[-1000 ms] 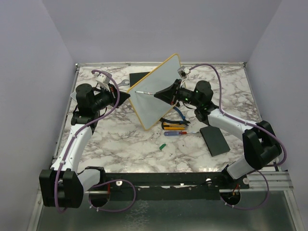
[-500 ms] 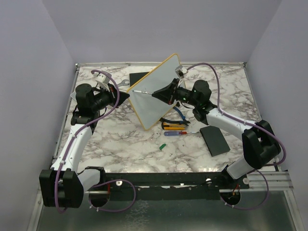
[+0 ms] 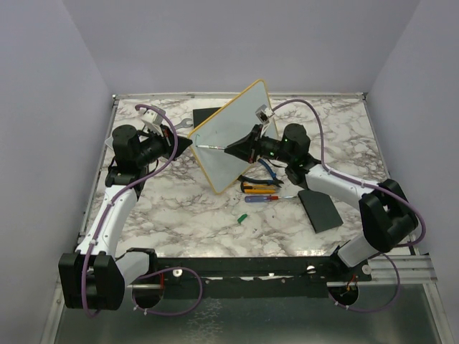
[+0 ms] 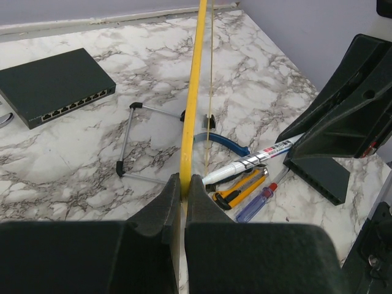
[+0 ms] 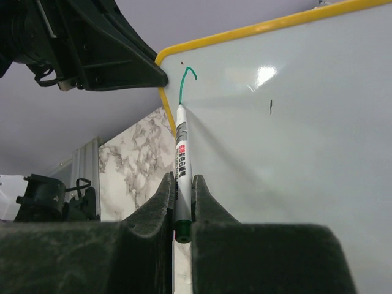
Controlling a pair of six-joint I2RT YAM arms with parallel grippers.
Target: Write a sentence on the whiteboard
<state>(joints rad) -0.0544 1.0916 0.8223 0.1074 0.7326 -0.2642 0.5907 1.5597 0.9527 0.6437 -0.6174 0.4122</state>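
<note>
Veined marble tabletop [image 3: 186, 215]; left jaws tight on glossy yellow-rimmed whiteboard [image 3: 233, 125], right jaws tight around slim cylindrical marker [image 5: 182, 153].

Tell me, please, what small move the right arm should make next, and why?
Probably drag the marker onward across the whiteboard: only a short green hook is written, the right gripper grips the marker, the left gripper clamps the rim.

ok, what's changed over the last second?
The right gripper, shut on the marker, slid left and slightly toward the near edge across the whiteboard. The tip is now close to the board's left edge, where a short green stroke shows. Nothing was taken or released. The left gripper stayed clamped on the rim; the board and the tools did not move.
</note>
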